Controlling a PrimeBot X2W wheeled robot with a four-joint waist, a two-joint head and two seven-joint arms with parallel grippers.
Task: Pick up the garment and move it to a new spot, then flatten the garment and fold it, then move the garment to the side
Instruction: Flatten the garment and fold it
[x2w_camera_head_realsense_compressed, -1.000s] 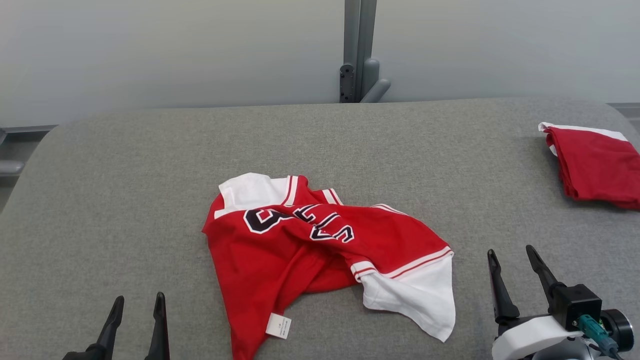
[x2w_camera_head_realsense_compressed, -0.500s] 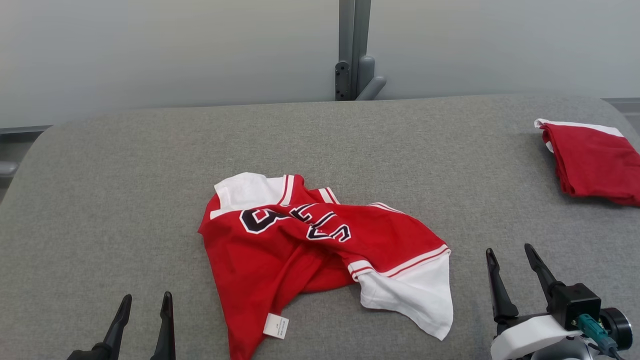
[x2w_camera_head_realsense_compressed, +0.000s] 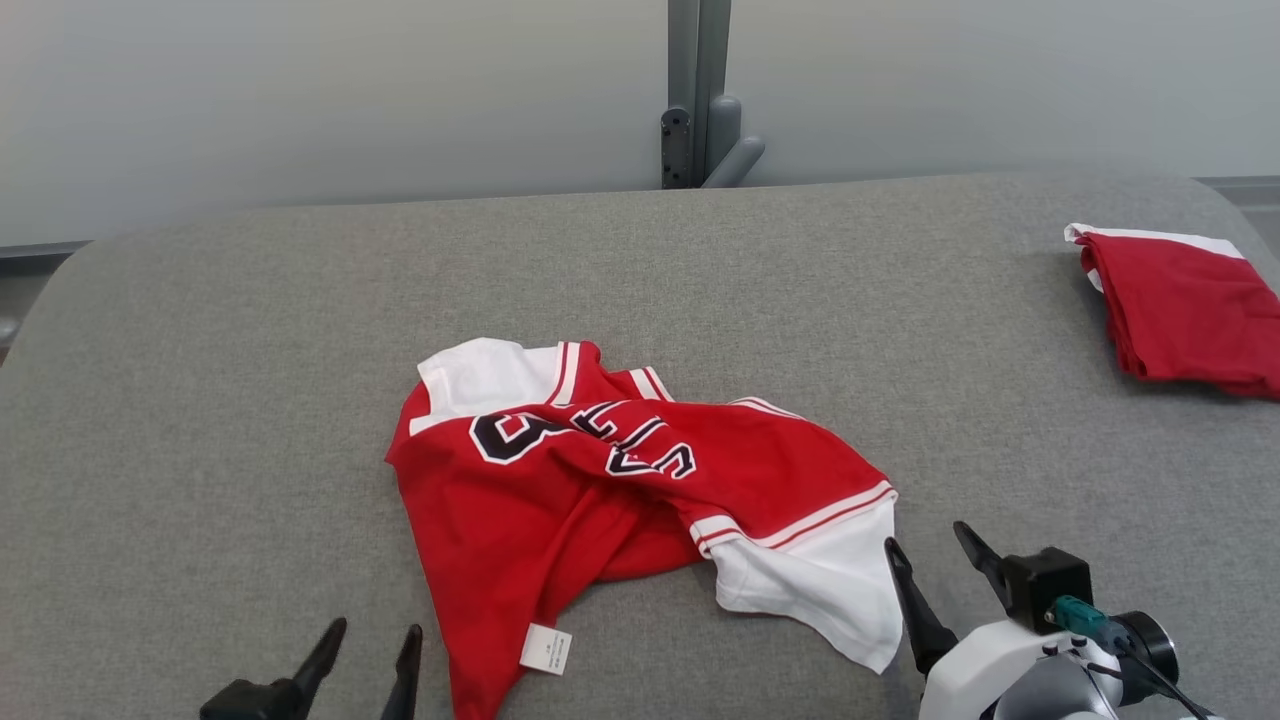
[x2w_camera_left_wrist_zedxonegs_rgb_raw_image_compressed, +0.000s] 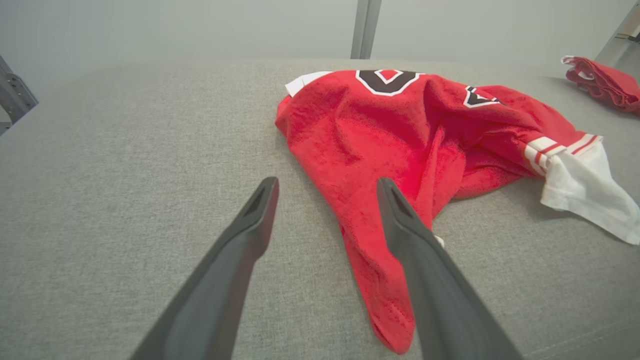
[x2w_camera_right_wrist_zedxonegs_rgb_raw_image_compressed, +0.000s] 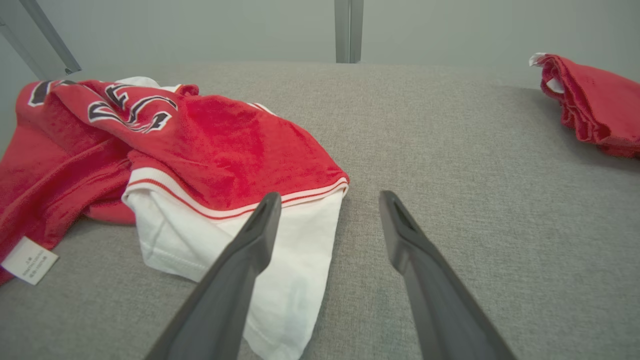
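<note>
The red & white shirt lay crumpled in the mid of the grey bench. L hand & R hand were both wide open, holding nothing, near its front edge.

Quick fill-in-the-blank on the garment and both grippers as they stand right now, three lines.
The crumpled garment is red with ____ sleeves.
The left gripper and right gripper are both ____.
A second, folded garment lies on the table's far ____ side.
Missing words: white; open; right.
</note>
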